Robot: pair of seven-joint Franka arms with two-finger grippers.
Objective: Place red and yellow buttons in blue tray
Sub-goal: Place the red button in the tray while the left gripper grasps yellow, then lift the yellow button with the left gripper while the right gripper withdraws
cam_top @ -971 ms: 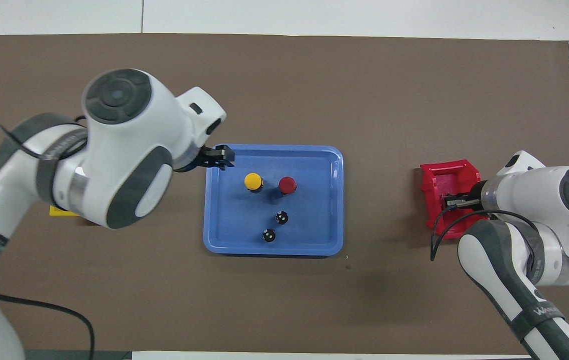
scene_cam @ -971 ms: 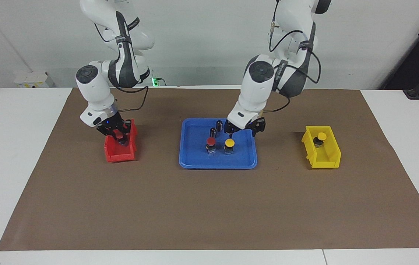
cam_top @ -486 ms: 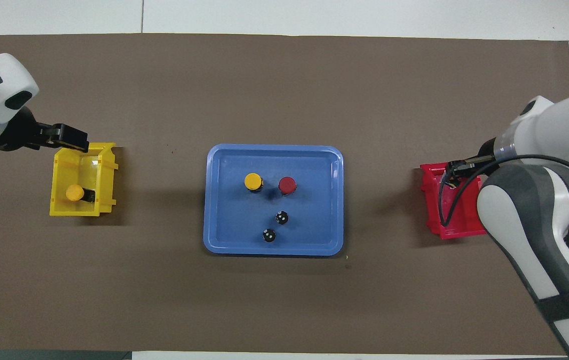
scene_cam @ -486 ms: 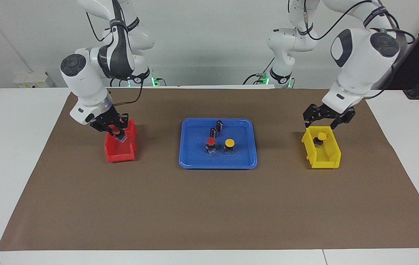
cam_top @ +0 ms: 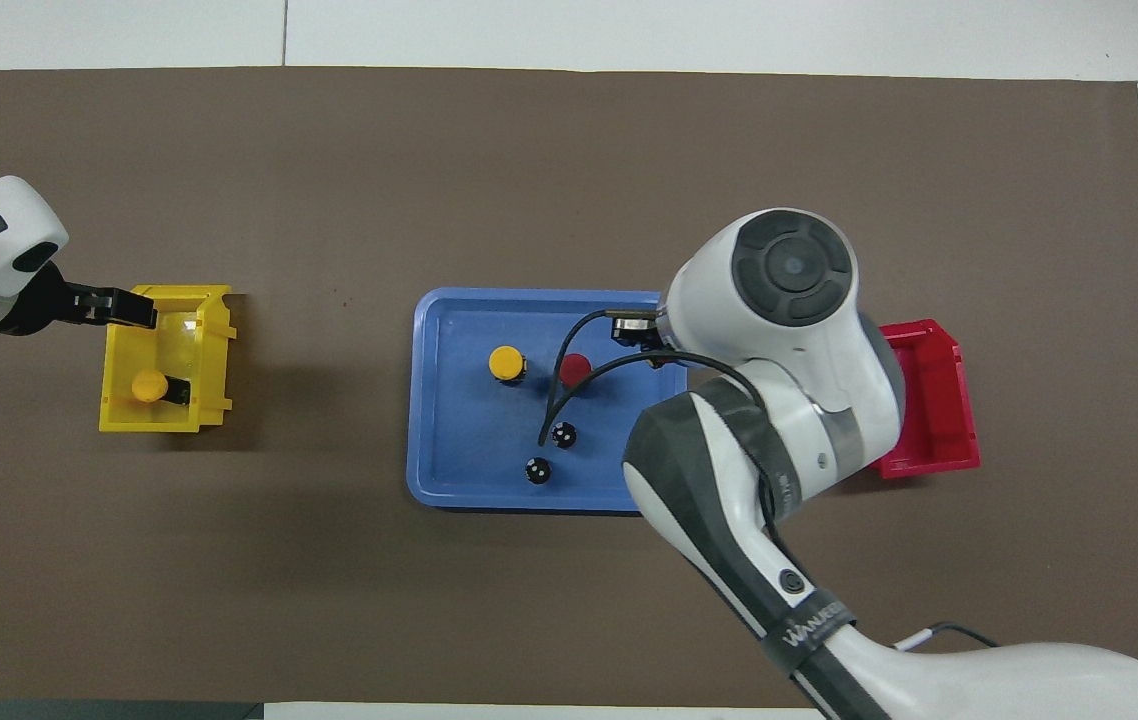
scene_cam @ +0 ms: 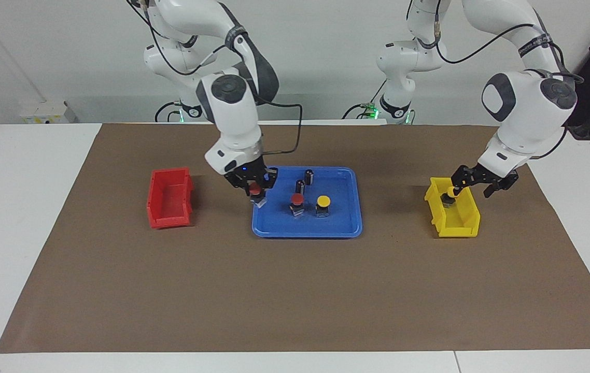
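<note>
The blue tray [scene_cam: 274, 229] [cam_top: 449, 485] lies at the table's middle. In it stand a red button [scene_cam: 296, 202] [cam_top: 579, 367] and a yellow button [scene_cam: 323, 203] [cam_top: 506, 363]. My right gripper [scene_cam: 255, 187] is shut on a second red button [scene_cam: 258, 200] and holds it just over the tray's edge toward the right arm's end. In the overhead view my arm hides both. My left gripper [scene_cam: 472, 185] [cam_top: 115, 306] is open, well above the yellow bin's end farther from the robots. A second yellow button [scene_cam: 450, 195] [cam_top: 151, 385] lies in that bin.
Two black cylinders [scene_cam: 309, 176] [cam_top: 563, 434] stand in the tray, nearer the robots than the buttons. The red bin [scene_cam: 169, 199] [cam_top: 939, 400] is toward the right arm's end, the yellow bin [scene_cam: 454, 216] [cam_top: 164, 418] toward the left arm's end. A brown mat covers the table.
My right gripper lifted the red button out of the red bin and carried it over to the tray. My left gripper left the tray and swung to the yellow bin.
</note>
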